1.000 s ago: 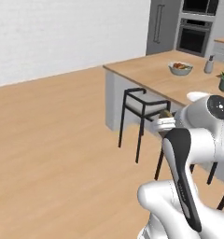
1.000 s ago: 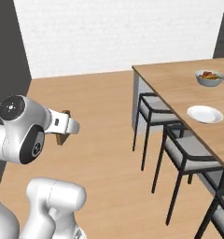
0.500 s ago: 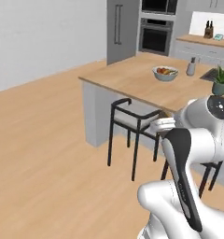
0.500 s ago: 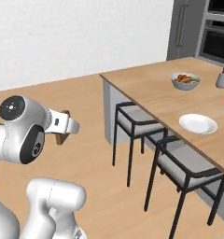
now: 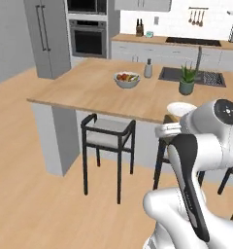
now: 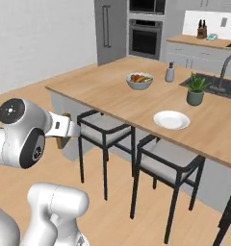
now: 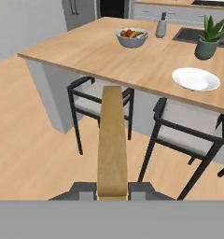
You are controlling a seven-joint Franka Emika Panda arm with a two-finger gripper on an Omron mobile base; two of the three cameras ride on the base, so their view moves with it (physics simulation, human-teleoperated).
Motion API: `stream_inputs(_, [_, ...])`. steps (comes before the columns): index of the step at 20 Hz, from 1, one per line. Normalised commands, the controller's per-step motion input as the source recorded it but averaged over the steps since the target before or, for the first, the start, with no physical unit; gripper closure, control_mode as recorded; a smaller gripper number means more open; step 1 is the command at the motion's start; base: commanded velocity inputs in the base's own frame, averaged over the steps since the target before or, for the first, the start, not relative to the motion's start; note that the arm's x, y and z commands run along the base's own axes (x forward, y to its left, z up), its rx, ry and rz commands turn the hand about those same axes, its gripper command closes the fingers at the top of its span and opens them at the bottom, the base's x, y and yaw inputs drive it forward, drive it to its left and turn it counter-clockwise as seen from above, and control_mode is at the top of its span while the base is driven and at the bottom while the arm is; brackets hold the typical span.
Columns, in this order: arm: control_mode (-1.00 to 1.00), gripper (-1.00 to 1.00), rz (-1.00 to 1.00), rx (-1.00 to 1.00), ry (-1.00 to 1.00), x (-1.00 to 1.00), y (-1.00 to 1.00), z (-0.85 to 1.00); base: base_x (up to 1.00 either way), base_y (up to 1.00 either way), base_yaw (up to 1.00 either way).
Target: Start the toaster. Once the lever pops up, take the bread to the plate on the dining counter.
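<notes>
Tool clamped on the bread — slice held edge-on between the two dark fingertips, its crust running straight out ahead in the hand view. Held out in front of the robot over the wooden floor, level with the stool backs and still short of the bench edge. In the right base view, only a tan corner of the slice seen past the wrist at.

Ahead stood two black stools tucked under the light-wood dining bench. On the bench, the white plate lay off to the right of the slice's line, near the front edge; beyond it the potted plant, farther back the fruit bowl and a grey dispenser bottle, with the dark sink behind.

Judged as the carry leg. To do it well: keep the grip firm, raise the slice above bench height before closing in — clear of the stool backs — steer right toward the plate, stay short of the plant, and lower flat over the plate's middle before letting go.
</notes>
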Motion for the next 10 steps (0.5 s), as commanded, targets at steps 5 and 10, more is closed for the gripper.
stream_inputs(5, [1.0,1.0,0.0,0.0,0.0,0.0,0.0,0.0,0.66,0.4,-0.59])
stream_inputs(10, [1.0,1.0,0.0,0.0,0.0,0.0,0.0,0.0,0.6,0.19,-0.5])
